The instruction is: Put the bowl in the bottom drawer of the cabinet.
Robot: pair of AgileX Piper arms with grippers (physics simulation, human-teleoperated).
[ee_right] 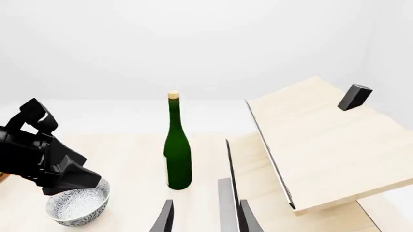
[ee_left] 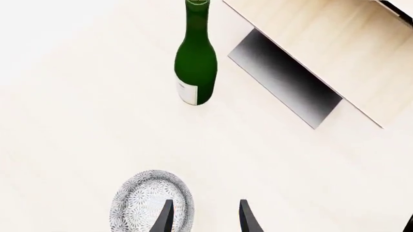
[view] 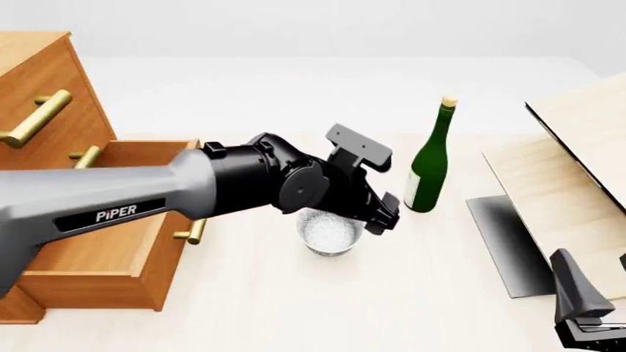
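Observation:
The small speckled white bowl [view: 329, 235] stands on the table beside the green bottle; it also shows in the wrist views [ee_left: 143, 202] [ee_right: 77, 207]. My left gripper [ee_left: 205, 218] [view: 380, 218] hangs just above it, open, one finger over the bowl's rim and the other outside it. The orange-brown cabinet [view: 34, 88] stands at the left, its bottom drawer [view: 98, 246] pulled out and open at the top. My right gripper [ee_right: 205, 220] [view: 583, 308] is open and empty near the table's front right corner.
A tall green wine bottle [view: 427, 165] [ee_left: 196, 58] [ee_right: 177, 154] stands just right of the bowl. Pale wooden boards [view: 572, 169] with a dark panel [view: 503, 242] fill the right side. Brass handles [view: 39, 117] stick out from the upper drawers.

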